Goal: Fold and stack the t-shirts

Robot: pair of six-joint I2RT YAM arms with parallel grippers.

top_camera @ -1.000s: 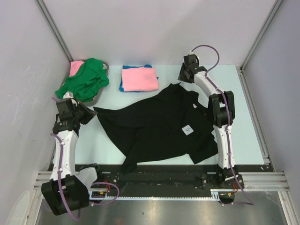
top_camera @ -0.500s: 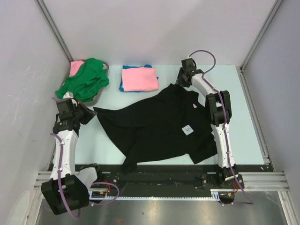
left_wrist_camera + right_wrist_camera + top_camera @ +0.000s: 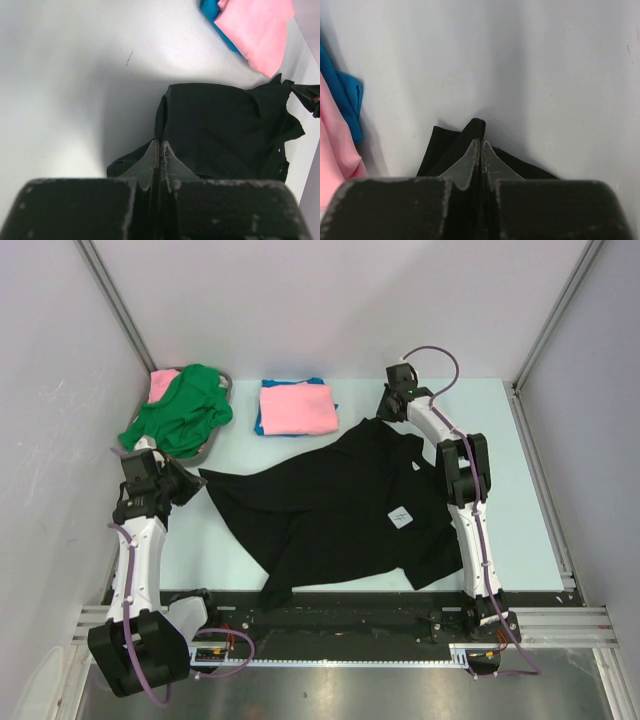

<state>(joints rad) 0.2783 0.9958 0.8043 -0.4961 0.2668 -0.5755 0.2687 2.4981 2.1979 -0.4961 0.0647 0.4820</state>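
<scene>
A large black t-shirt (image 3: 340,505) with a small white label (image 3: 401,516) lies spread and rumpled across the table's middle. My left gripper (image 3: 192,483) is shut on its left corner; the left wrist view shows the cloth (image 3: 225,125) pinched between the fingertips. My right gripper (image 3: 385,412) is shut on its far right corner, a fold of black cloth (image 3: 470,135) between the jaws. A folded pink t-shirt (image 3: 297,407) lies on a blue one (image 3: 262,423) at the back. A green t-shirt (image 3: 182,410) is heaped at the back left.
The green t-shirt lies in a grey basket (image 3: 225,390) with a pink cloth (image 3: 162,383) under it. Grey walls close in the left, right and back sides. The black shirt's front hem hangs over the table's near edge (image 3: 350,592).
My right gripper has come down and shut on the black shirt's far corner. The left arm has not moved.
</scene>
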